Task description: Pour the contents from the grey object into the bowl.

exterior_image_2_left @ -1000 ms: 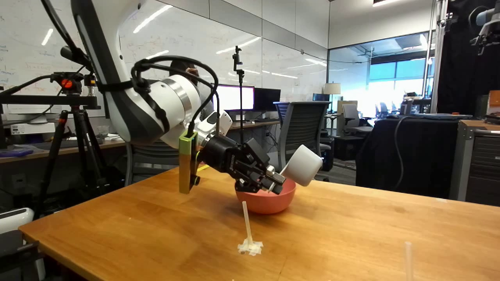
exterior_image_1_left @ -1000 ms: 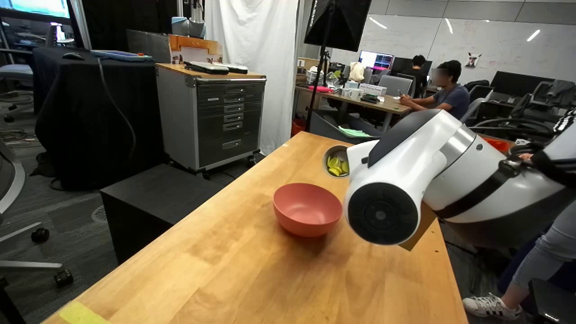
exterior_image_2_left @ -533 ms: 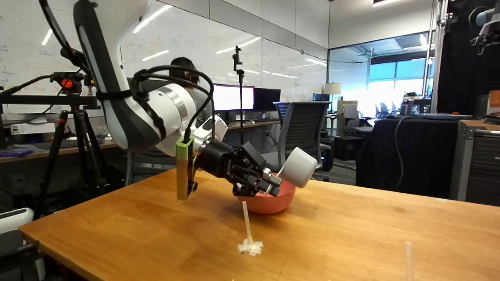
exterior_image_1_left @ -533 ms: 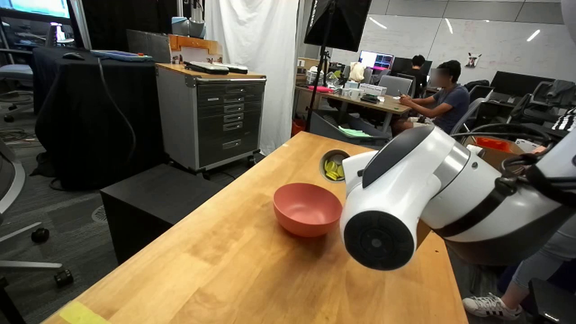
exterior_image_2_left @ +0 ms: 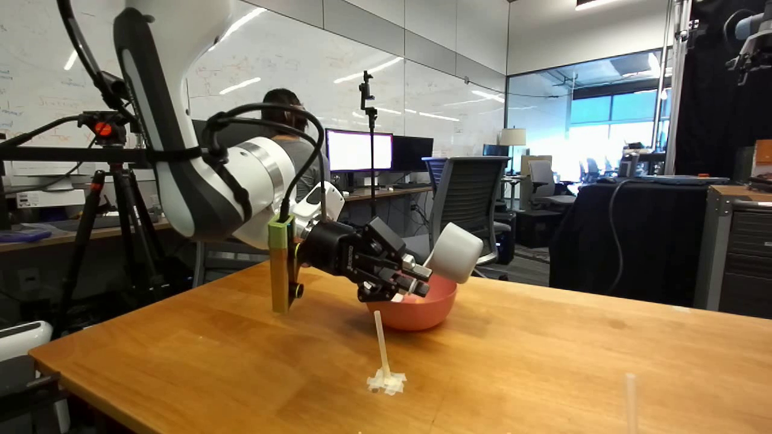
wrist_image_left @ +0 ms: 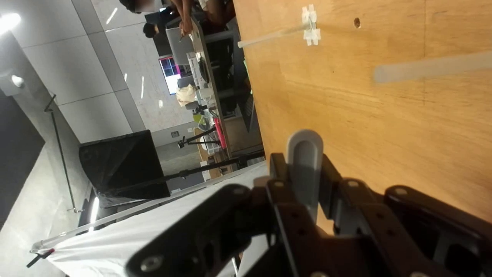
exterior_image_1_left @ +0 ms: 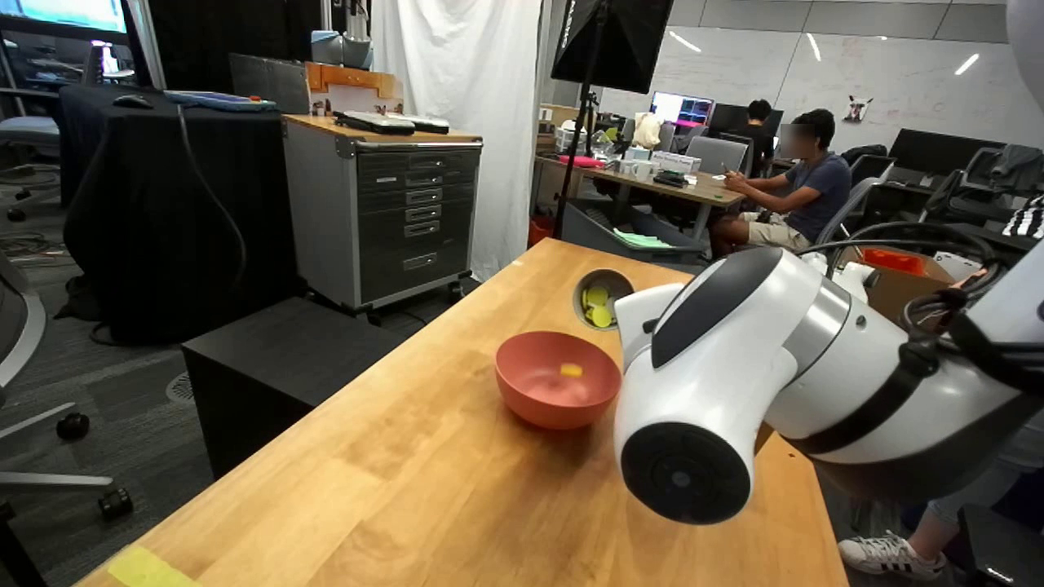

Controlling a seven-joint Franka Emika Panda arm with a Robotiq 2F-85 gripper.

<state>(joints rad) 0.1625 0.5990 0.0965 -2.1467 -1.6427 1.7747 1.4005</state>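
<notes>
The grey cup point(exterior_image_1_left: 616, 285) is tipped on its side above the table, its mouth facing the exterior camera. Several yellow-green pieces, the contents point(exterior_image_1_left: 598, 315), lie inside it. One yellow piece point(exterior_image_1_left: 571, 370) shows against the bowl's inside; I cannot tell if it rests or falls. The pink-red bowl point(exterior_image_1_left: 530, 395) stands upright on the table, also in an exterior view point(exterior_image_2_left: 416, 314). My gripper point(exterior_image_2_left: 422, 281) is shut on the cup's handle, with the cup body point(exterior_image_2_left: 456, 253) beyond the fingertips. In the wrist view my gripper point(wrist_image_left: 304, 169) has the handle point(wrist_image_left: 303, 154) between its fingers.
The wooden table point(exterior_image_1_left: 391, 473) ends at a long edge beside a black box point(exterior_image_1_left: 277, 350). A pale stick point(exterior_image_2_left: 382, 346) is taped upright on the table near the bowl. Another clear stick point(exterior_image_2_left: 631, 404) stands at the front. A grey drawer cabinet point(exterior_image_1_left: 408, 212) stands beyond.
The arm's wrist has lowered and turned, tipping the cup further. The pieces have shifted toward the cup's mouth. A yellow piece now shows in the bowl, which looked empty before.
</notes>
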